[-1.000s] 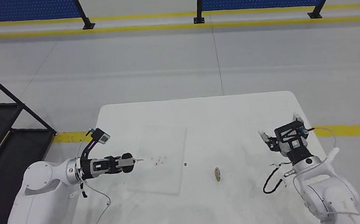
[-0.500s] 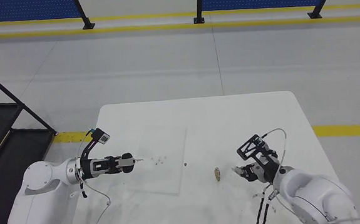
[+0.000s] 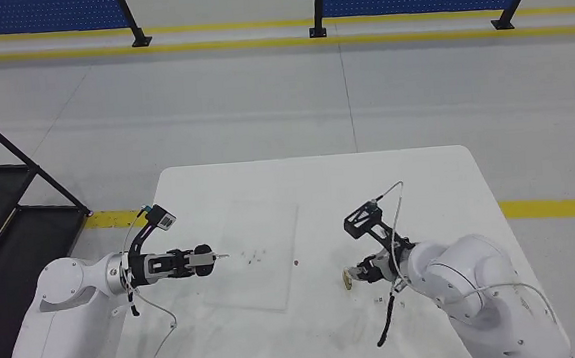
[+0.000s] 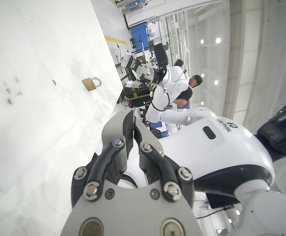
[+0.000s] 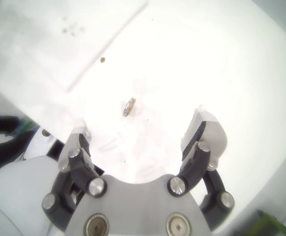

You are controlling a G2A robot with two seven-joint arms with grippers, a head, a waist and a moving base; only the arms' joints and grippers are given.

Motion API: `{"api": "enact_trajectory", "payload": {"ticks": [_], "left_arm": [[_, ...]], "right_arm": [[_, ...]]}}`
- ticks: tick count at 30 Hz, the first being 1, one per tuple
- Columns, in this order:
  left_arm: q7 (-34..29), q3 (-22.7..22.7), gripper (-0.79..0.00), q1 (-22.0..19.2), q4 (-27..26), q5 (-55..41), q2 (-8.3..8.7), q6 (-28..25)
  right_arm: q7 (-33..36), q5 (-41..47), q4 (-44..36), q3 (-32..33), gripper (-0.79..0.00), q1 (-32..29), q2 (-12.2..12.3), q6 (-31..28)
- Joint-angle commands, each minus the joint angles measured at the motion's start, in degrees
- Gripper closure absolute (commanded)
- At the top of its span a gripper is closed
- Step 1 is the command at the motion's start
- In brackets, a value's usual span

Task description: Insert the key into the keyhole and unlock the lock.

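Key [image 4: 133, 109]: thin silver metal blade, pinched flat between the ribbed black pads [image 4: 127, 134] of the left gripper [image 3: 209, 258] at the table's 8 o'clock, tip left proud for inserting.
Padlock [image 3: 348, 277]: small brass body with a steel shackle, lying near the table's middle, well apart from the key.
Right gripper [image 5: 142, 128]: jaws spread wide and empty, just beside the padlock at its 3 o'clock, probably to steady it.
Table [image 3: 419, 190]: smooth white top with rounded corners, thin clear sheet [image 3: 261, 231] at 9 o'clock.
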Motion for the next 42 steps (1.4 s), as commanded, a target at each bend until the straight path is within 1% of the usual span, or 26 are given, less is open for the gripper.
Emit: {"api": "enact_trajectory", "payload": {"ticks": [1, 19, 21, 24, 27, 32, 37, 42], "left_arm": [[0.0, 0.0, 0.0, 0.0, 0.0, 0.0, 0.0, 0.0], [0.0, 0.0, 0.0, 0.0, 0.0, 0.0, 0.0, 0.0], [0.0, 0.0, 0.0, 0.0, 0.0, 0.0, 0.0, 0.0], [0.0, 0.0, 0.0, 0.0, 0.0, 0.0, 0.0, 0.0], [0.0, 0.0, 0.0, 0.0, 0.0, 0.0, 0.0, 0.0], [0.0, 0.0, 0.0, 0.0, 0.0, 0.0, 0.0, 0.0], [0.0, 0.0, 0.0, 0.0, 0.0, 0.0, 0.0, 0.0], [0.0, 0.0, 0.0, 0.0, 0.0, 0.0, 0.0, 0.0]], "right_arm": [[0.9, -0.9, 2.7, -1.9, -0.785, 2.2, -0.3, 1.5], [0.9, -0.9, 2.7, -1.9, -0.785, 2.2, -0.3, 1.5], [-0.1, -0.9, 3.4, -2.9, -0.785, 2.1, -0.4, 0.6], [2.2, 0.7, 4.7, -4.9, -0.785, 4.6, -0.9, 1.4], [4.0, 1.7, 6.9, -7.3, -0.785, 7.8, -1.5, 3.5], [4.0, 4.8, 13.4, -13.1, -0.785, 13.0, -1.9, 10.8], [4.0, 9.0, 18.4, -18.7, -0.785, 18.7, -1.5, 17.0], [4.0, 12.3, 20.9, -21.4, -0.785, 21.7, -0.4, 17.0]]}}
